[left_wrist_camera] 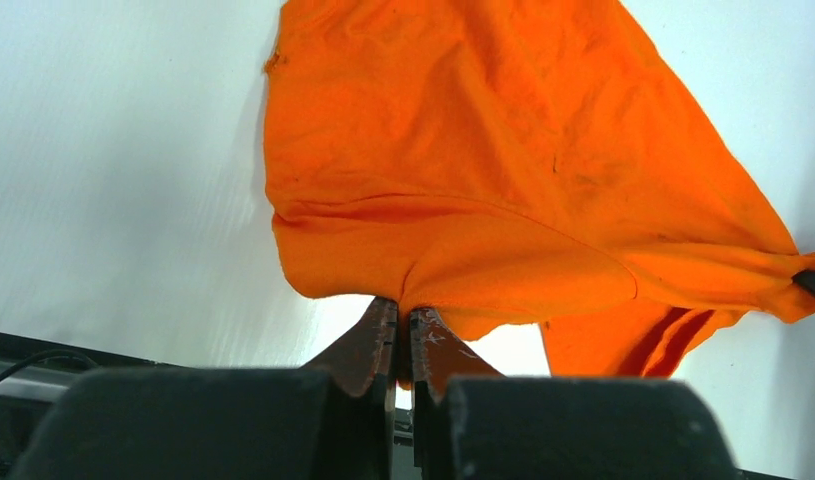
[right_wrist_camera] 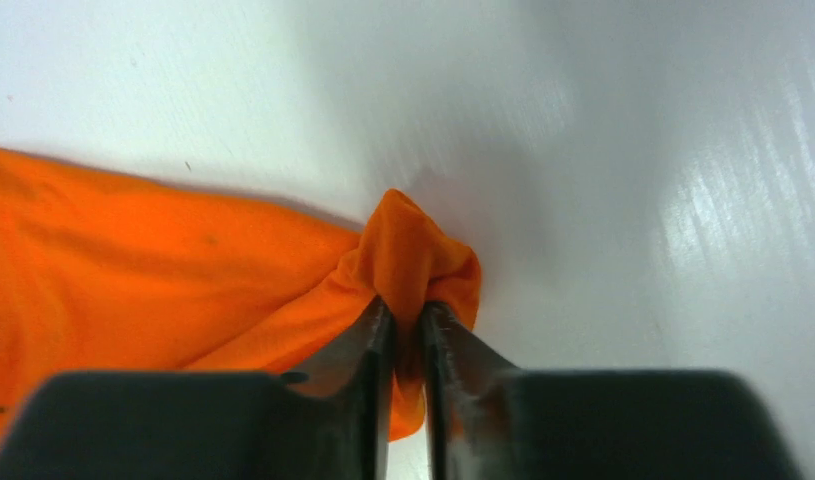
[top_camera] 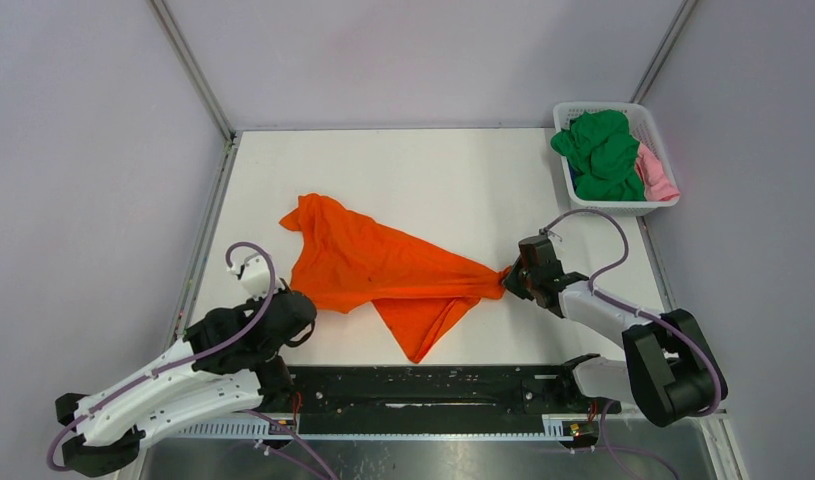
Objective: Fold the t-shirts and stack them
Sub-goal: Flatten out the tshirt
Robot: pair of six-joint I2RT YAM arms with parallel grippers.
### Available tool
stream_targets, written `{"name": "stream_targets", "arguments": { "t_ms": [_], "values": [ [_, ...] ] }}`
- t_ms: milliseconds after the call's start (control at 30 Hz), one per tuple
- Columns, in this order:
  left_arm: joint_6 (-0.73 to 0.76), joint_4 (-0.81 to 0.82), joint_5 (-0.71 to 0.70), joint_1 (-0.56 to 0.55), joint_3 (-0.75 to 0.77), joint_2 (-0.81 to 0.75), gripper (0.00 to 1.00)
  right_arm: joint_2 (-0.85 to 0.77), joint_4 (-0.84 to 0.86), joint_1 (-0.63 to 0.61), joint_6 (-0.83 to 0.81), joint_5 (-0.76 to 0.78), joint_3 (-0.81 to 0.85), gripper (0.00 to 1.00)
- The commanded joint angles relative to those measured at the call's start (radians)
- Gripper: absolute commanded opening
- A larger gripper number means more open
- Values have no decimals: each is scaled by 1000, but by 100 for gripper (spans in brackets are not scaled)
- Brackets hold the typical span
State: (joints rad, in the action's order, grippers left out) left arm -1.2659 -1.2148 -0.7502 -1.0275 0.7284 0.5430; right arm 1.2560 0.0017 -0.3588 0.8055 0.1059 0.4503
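**Orange shirt pinched at both ends, mid-counter**

Any tag or print on the orange t-shirt was out of my sight. A few dark specks showed on the cloth in the left wrist view, too small to read as anything.

The orange t-shirt lay on the white counter, roughly at its middle and nearer the arms than the far wall. It was bright and plain in colour, rumpled and unfolded. From above it made a rough triangle. The wide end, with a sleeve sticking out, was at far left. A loose flap pointed toward the arm bases, and the right end was drawn into a tight, twisted tip.

The left pincer was closed to a narrow slit on the near-left hem, and the cloth rose in a small tent at its tips. The right pincer was closed on the bunched right tip, with a knot of orange bulging just beyond its fingers.

At the far right corner a white lattice basket held a green t-shirt heaped on top and a pink t-shirt against its right wall. A sliver of blue showed under the green, and I could not make out what it was.

Each wrist camera's own housing blocked the lower part of its view. The underside layers of the orange cloth were hidden from me.
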Motion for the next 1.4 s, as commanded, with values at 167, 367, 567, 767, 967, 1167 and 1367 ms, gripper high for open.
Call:
{"name": "stream_targets", "arguments": {
  "t_ms": [167, 367, 567, 767, 967, 1167, 1367],
  "values": [
    [147, 141, -167, 4, 194, -103, 0, -294, -135, 4, -97, 12, 55, 0],
    [545, 520, -88, 3, 368, -185, 0, -548, -342, 4, -183, -49, 307, 0],
    [805, 819, 299, 3, 536, -168, 0, -691, -443, 3, -257, -171, 586, 0],
    [872, 794, 673, 4, 861, 15, 1, -791, -471, 4, -282, -205, 787, 0],
    [889, 658, 869, 4, 1215, 232, 1, -807, -519, 4, -329, -219, 968, 0],
    [935, 642, 739, 4, 1261, 282, 1, -813, -524, 4, -337, -172, 993, 0],
    [1063, 742, 250, 4, 1041, 275, 1, -788, -540, 4, -338, 20, 861, 1]
  ]
}}
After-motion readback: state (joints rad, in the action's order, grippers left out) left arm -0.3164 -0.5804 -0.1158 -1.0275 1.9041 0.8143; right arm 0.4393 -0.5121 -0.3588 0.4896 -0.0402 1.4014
